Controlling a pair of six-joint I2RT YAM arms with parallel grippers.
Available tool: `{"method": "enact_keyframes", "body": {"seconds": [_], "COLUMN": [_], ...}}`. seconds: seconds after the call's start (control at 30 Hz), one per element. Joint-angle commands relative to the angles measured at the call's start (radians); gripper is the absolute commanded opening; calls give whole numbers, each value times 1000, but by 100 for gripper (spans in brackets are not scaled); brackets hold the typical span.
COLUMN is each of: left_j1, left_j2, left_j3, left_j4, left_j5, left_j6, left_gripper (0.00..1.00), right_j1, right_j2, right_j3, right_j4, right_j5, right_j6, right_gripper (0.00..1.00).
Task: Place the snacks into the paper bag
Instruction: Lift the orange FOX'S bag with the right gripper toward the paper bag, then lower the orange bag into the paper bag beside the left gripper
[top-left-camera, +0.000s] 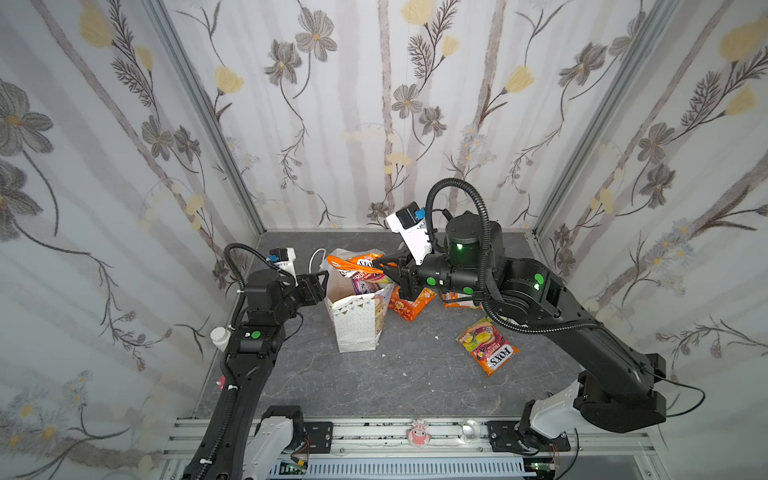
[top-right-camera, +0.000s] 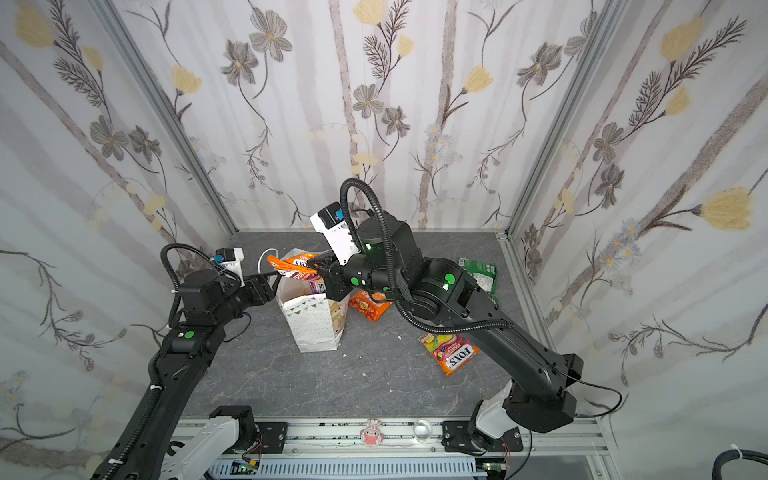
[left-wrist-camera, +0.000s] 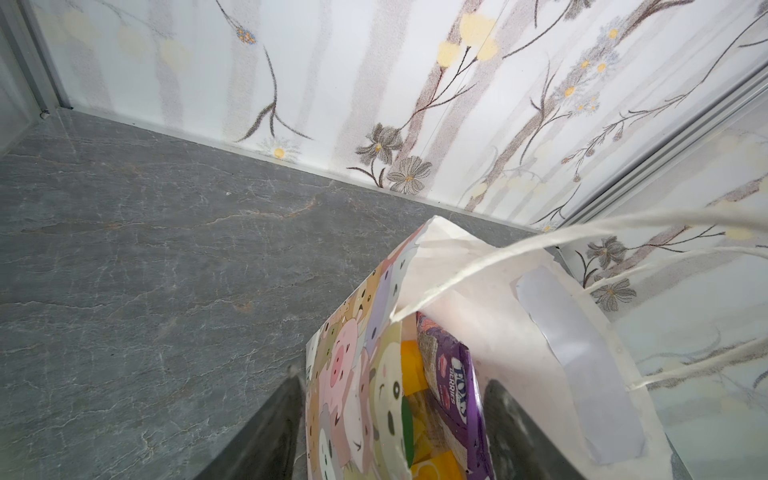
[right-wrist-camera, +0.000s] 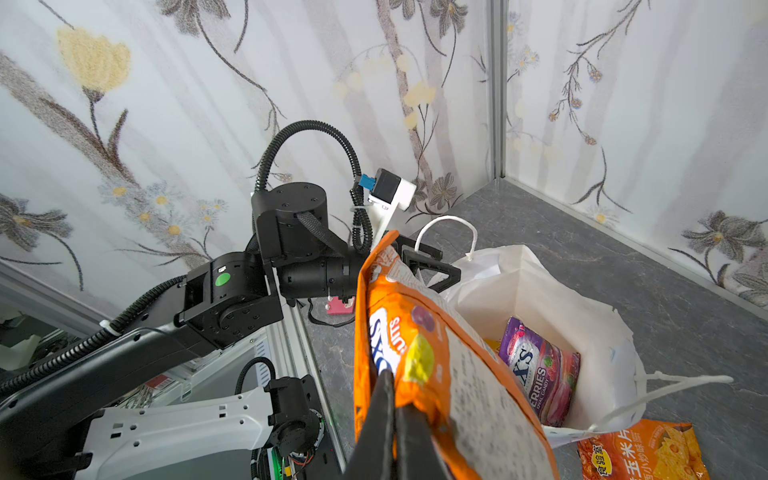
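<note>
my right gripper (top-left-camera: 379, 263) clamped on orange FOX'S packet (top-left-camera: 353, 266), above paper bag (top-left-camera: 357, 328) mouth, left gripper (top-left-camera: 323, 277) straddling its nine-o'clock rim

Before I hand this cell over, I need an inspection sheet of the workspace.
Surface: grey tabletop, few white crumbs.
Job's things: paper bag upright, open, purple packet inside; orange Fox's packet over its mouth; fruits packet, chip packet, green packet outside.
Clutter: white bottle at left edge.
Grippers: left gripper straddles bag rim, grip unclear; right gripper shut on orange Fox's packet.
Cables: black conduit loops on both arms.
Surroundings: floral walls, aluminium rail.
</note>
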Motion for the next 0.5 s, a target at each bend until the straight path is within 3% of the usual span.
{"method": "enact_keyframes", "body": {"seconds": [0.0, 0.47], "left_j1": [2, 2], "left_j2": [2, 20], "left_j3": [-2, 3], "left_j4": [14, 9], "left_j5": [-2, 3], "left_j6": [-4, -7], "left_gripper": [69, 70], "right_j1": [0, -79], "right_j2": [23, 226], "right_j3": [22, 139], "right_j4": [51, -52], "right_j5": [7, 42], "right_j6": [-39, -239], "right_gripper": [0, 0]}}
